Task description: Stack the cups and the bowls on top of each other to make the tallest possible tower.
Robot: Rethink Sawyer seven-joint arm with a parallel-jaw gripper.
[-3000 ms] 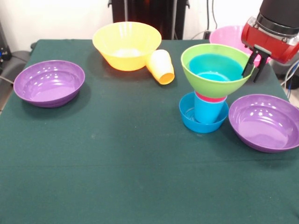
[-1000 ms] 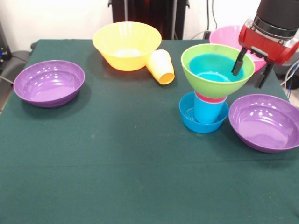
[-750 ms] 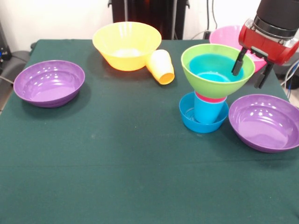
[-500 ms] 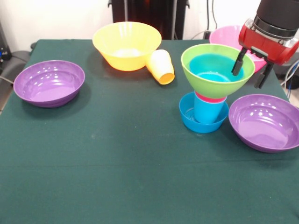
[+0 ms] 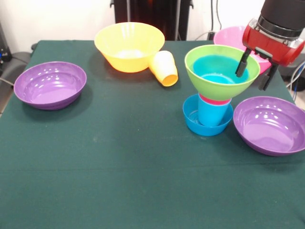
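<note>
Jaws stand spread on your gripper [image 5: 253,76], one finger inside the lime green bowl [image 5: 222,71] and one outside its rim. That bowl tops the tower [image 5: 209,100] on the green table [image 5: 119,167]: blue bowl, blue cup, red cup. The yellow cup [image 5: 164,67] lies tipped against the orange-yellow bowl [image 5: 129,46].

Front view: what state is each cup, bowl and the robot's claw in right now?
Tower: upright, lime green bowl on top.
Yellow-orange cup: tipped on its side, against the orange-yellow bowl.
Two purple bowls: upright, empty.
Pink bowl: mostly hidden.
Gripper: open, straddling the green bowl's rim.
</note>
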